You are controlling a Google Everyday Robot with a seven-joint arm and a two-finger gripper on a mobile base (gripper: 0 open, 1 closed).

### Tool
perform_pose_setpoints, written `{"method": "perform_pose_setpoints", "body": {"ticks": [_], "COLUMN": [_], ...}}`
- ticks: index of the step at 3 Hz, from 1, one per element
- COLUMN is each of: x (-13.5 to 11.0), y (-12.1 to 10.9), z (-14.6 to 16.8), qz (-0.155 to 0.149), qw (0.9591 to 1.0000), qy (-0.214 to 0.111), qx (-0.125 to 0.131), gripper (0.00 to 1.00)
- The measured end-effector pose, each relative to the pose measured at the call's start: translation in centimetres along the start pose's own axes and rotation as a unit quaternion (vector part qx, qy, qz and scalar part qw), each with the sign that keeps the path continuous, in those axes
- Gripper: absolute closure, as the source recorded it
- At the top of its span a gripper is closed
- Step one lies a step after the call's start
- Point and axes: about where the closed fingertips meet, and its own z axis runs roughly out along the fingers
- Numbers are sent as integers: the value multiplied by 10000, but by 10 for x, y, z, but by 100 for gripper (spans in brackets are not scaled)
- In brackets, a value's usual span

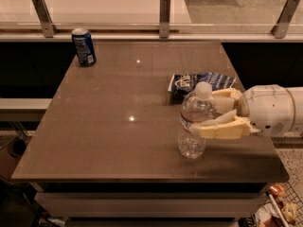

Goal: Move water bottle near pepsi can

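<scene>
Tabletop (118,141), tool (204,112) tight around water bottle (191,144)

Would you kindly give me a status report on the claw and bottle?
Claw at right, shut on water bottle. Bottle upright, near front edge. Pepsi can at far left corner; snack bag just behind bottle.

You are not getting any text that can be read here. The pepsi can (84,47) is showing only white markings. The label band on the water bottle (191,143) and the print on the snack bag (189,82) are staying illegible. The gripper (206,113) is clasping the bottle at the table's right side.
</scene>
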Motion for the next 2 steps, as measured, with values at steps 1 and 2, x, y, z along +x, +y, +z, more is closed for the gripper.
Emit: {"method": "perform_pose_setpoints", "body": {"ticks": [1, 2], "x": [-1, -1], "y": [1, 1], "z": [2, 2], "qz": [-13, -14], "qw": [10000, 10000], "qy": [4, 4], "qx": [-18, -19], "gripper": [100, 100]}}
